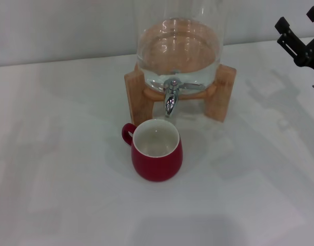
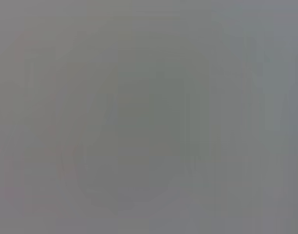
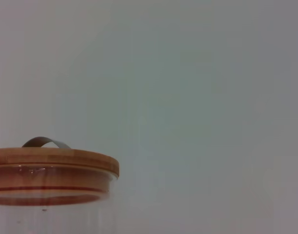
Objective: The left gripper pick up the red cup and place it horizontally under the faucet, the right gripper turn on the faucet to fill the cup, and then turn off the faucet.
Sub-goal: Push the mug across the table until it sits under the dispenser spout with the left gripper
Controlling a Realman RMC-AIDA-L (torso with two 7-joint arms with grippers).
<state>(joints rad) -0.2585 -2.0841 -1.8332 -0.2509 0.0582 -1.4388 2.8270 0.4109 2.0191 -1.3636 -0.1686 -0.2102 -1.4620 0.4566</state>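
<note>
The red cup (image 1: 157,149) stands upright on the white table (image 1: 54,179), just in front of and below the faucet (image 1: 170,97) — spout roughly over its rim. The right gripper (image 1: 299,31) hangs high, well right of the faucet, fingers apart, holding nothing. It's the nearer arm — left gripper not in view, state can't tell.

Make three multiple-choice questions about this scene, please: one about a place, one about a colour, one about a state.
1. Where does the red cup stand?
A. On the table, in front of the faucet
B. On the dispenser lid
C. Behind the wooden stand

2. What colour is the cup inside?
A. Black
B. White
C. Red

3. How is the cup now?
A. Lying on its side
B. Held by the right gripper
C. Upright and free

Answers: 1 A, the head view shows it just before the spout. 2 B, its interior is white. 3 C, its mouth faces up and nothing touches it.
</note>
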